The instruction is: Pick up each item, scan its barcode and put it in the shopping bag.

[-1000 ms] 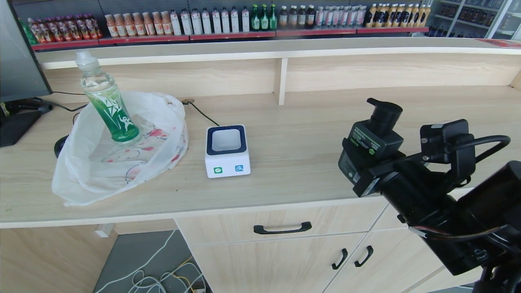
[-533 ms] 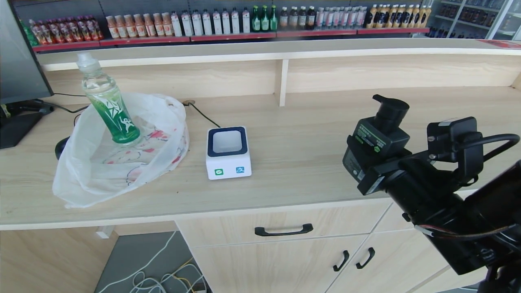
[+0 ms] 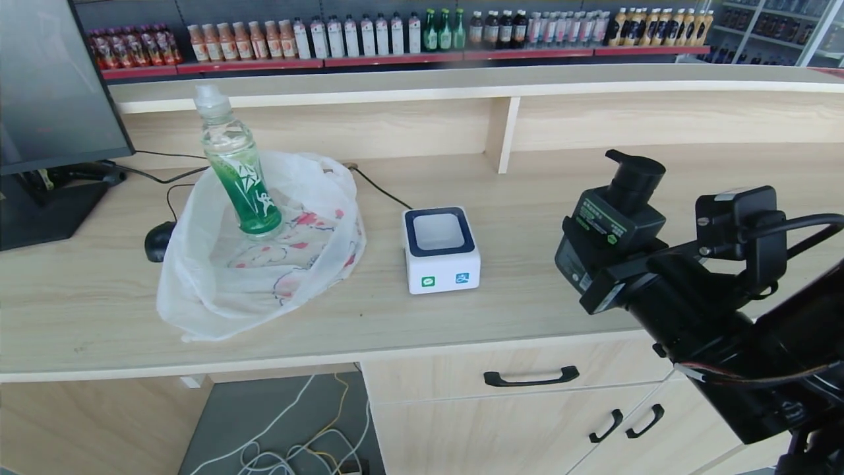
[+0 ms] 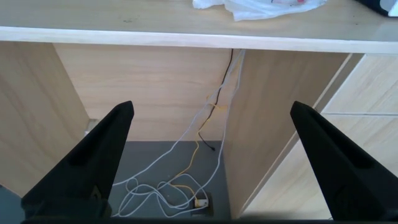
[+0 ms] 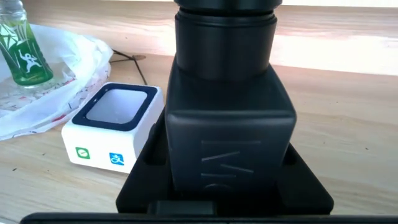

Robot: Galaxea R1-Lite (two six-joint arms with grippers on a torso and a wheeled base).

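Observation:
My right gripper [image 3: 601, 280] is shut on a square black bottle with a pump top [image 3: 610, 221], held above the counter's front edge to the right of the scanner. In the right wrist view the black bottle [image 5: 227, 130] sits close up, with the white scanner [image 5: 112, 134] beyond it. The scanner [image 3: 440, 249] has a dark-rimmed window facing up. To its left lies the white shopping bag [image 3: 217, 290], open, with a green-labelled clear bottle [image 3: 239, 175] standing tilted in it. My left gripper [image 4: 211, 168] hangs open below the counter top with nothing between its fingers [image 4: 93, 165].
A monitor [image 3: 53, 79] and a black mouse [image 3: 160, 241] stand at the counter's left end. A raised ledge with a divider [image 3: 498, 132] runs along the back. Drawers with black handles [image 3: 531, 377] are below. Loose cables [image 4: 180, 180] lie on the floor under the counter.
The head camera has turned left, so the whole picture has slid right. The black bottle in my right gripper now stands nearer the scanner.

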